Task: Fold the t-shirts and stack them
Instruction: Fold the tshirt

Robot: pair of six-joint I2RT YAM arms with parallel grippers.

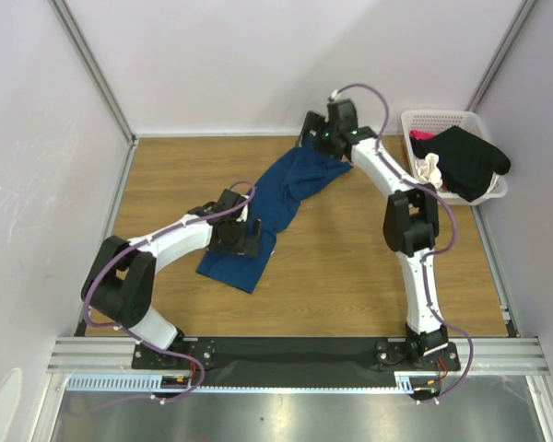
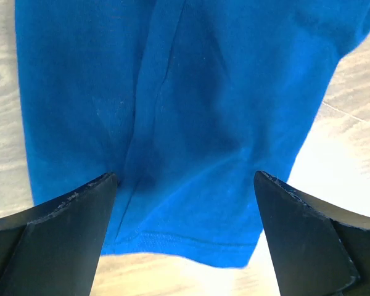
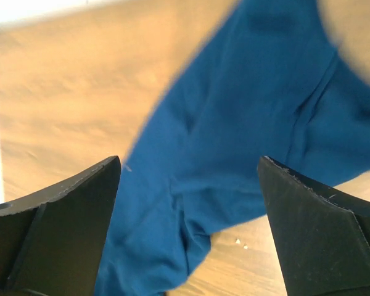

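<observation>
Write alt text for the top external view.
A dark blue t-shirt lies stretched diagonally on a wooden table, with the open left gripper over its near end and the open right gripper over its far end. A white basket at the far right holds black, pink and cream clothes.

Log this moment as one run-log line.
blue t-shirt: bunched lengthwise on table | left end effector: open over near hem | right end effector: open over far end | basket: black t-shirt inside
</observation>
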